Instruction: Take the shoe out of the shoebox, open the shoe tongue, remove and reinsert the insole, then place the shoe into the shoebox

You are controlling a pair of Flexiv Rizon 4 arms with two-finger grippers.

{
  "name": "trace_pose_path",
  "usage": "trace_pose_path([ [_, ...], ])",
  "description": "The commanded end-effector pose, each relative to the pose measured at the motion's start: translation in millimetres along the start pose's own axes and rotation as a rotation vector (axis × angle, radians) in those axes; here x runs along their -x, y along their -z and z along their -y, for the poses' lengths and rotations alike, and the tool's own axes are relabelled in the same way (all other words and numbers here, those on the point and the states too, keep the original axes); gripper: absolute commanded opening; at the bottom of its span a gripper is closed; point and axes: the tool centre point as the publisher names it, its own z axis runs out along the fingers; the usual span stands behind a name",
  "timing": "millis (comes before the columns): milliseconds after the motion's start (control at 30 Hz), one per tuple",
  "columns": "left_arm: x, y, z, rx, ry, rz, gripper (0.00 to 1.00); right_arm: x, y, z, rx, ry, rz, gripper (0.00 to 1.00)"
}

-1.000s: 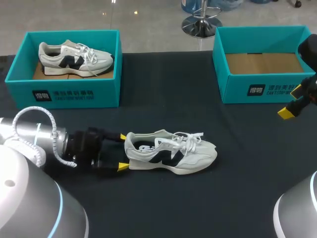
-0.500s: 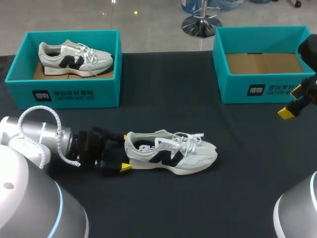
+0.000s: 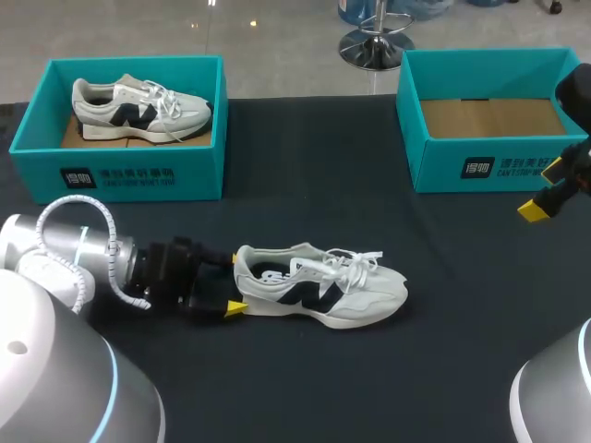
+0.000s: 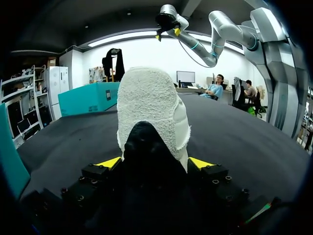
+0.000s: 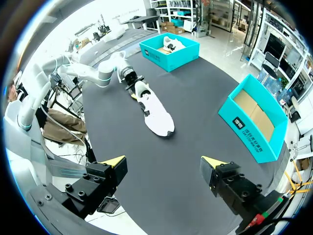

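I have my left claw (image 4: pixel 155 162) clenched on the heel of the off-white shoe (image 3: pixel 319 284), which has a navy side logo, white laces and a fuzzy heel collar, standing on its sole around the middle of the bench, toe pointing at the right edge, while my right claw (image 5: pixel 162 162) hangs released.

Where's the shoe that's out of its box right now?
In the head view the shoe lies on the table, near the centre, its heel between the left gripper's fingers, toe pointing right.
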Motion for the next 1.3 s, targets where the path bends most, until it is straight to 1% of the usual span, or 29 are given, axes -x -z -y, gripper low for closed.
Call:
trace_pose_path([
  [33,-3.6,-2.8,-3.5,0.012,-0.003,0.000,0.00,2.0,-0.8,-2.1,-0.005,0.000,-0.003,1.00],
  [100,-5.0,-2.1,-3.1,0.028,-0.009,0.003,0.00,2.0,-0.8,-2.1,-0.005,0.000,-0.003,1.00],
  [133,-6.5,-1.4,-2.5,0.026,-0.014,-0.011,0.00,2.0,-0.8,-2.1,-0.005,0.000,-0.003,1.00],
  [1033,-6.5,-1.4,-2.5,0.026,-0.014,-0.011,0.00,2.0,-0.8,-2.1,-0.005,0.000,-0.003,1.00],
  [1100,-6.5,-1.4,-2.5,0.026,-0.014,-0.011,0.00,0.4,-3.9,-20.0,-0.050,-0.007,-0.002,1.00],
  [1167,-6.5,-1.4,-2.5,0.026,-0.014,-0.011,0.00,-5.4,-11.0,-38.3,-0.124,-0.031,0.027,1.00],
  [1200,-6.5,-1.4,-2.5,0.026,-0.014,-0.011,0.00,-6.7,-14.2,-43.3,-0.143,-0.061,0.038,1.00],
  [1233,-6.5,-1.4,-2.5,0.026,-0.014,-0.011,0.00,-10.5,-21.2,-53.7,-0.163,-0.082,0.049,1.00],
  [1267,-6.5,-1.4,-2.5,0.026,-0.014,-0.011,0.00,-14.6,-28.5,-62.9,-0.199,-0.107,0.064,1.00],
  [1300,-6.5,-1.4,-2.5,0.026,-0.014,-0.011,0.00,-17.4,-35.1,-69.3,-0.212,-0.131,0.074,1.00],
])
